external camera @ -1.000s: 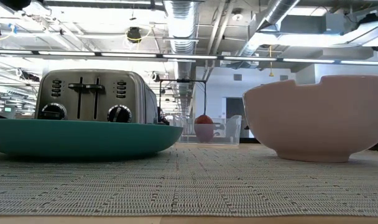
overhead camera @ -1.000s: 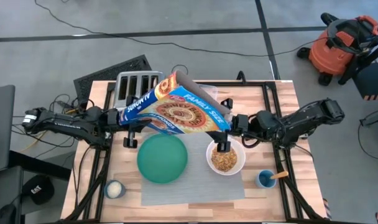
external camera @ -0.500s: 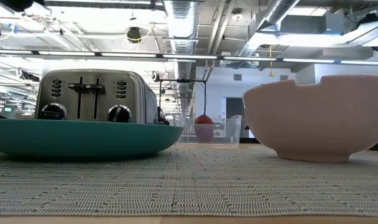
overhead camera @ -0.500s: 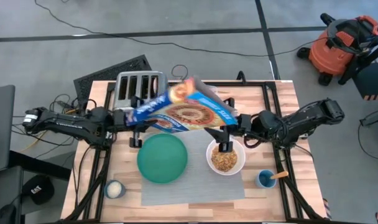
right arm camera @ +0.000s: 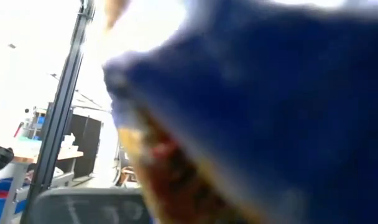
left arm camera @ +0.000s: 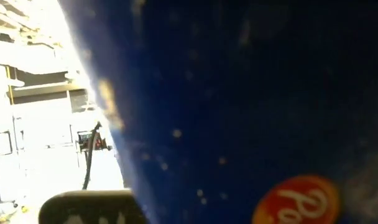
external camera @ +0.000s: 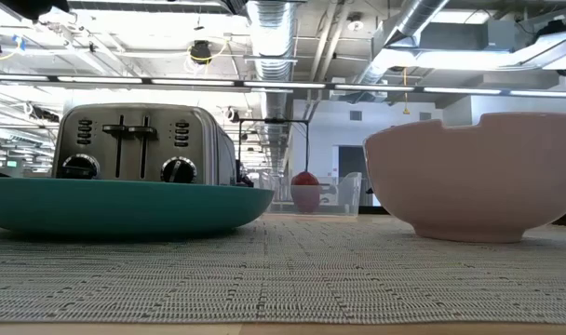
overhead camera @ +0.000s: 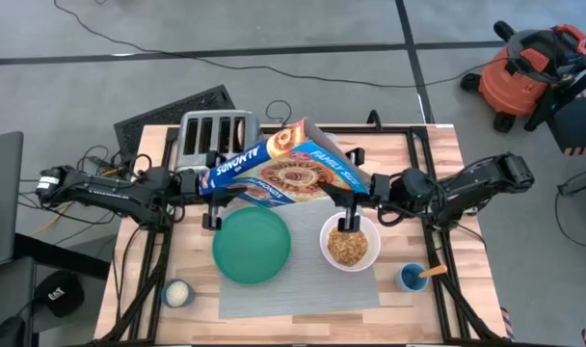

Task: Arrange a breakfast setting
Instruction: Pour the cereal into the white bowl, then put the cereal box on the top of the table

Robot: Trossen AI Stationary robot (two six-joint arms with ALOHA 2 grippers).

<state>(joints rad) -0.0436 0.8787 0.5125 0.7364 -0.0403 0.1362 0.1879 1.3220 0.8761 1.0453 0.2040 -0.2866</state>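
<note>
The wooden desk (overhead camera: 438, 164) has a grey mat (overhead camera: 303, 289) on it, and the white bowl (overhead camera: 324, 236) sits on that mat. The bowl has brown cereal in it.

A big blue cereal box (overhead camera: 283, 173) hangs in the air, up above the bowl and a bit toward the toaster (overhead camera: 214, 133). It is tilted, and the end nearest the bowl is the high end. The toaster stands behind the plate, past the far edge of the mat. The green plate (overhead camera: 252, 246) lies on the mat just beside the bowl and is bare.

The left tool (overhead camera: 212, 189) grips the box end far from the bowl. The right tool (overhead camera: 356, 198) is right over the bowl and looks to grip the near end. Both wrist views show mostly box, very close.

I think the step is getting the box away, since the bowl looks full enough. To do it well, both arms should move together at the same speed so the box does not twist or slip. Tip the open end up first so no more cereal drops out. Lift it clear of the bowl and plate, then set it on bare desk well away from the bowl.

A small blue cup (overhead camera: 410, 279) stands near the bowl, off the mat. A small blue-grey cup (overhead camera: 178, 293) is far from the bowl, past the plate. A dark red fruit (external camera: 304, 179) sits far behind the bowl.
</note>
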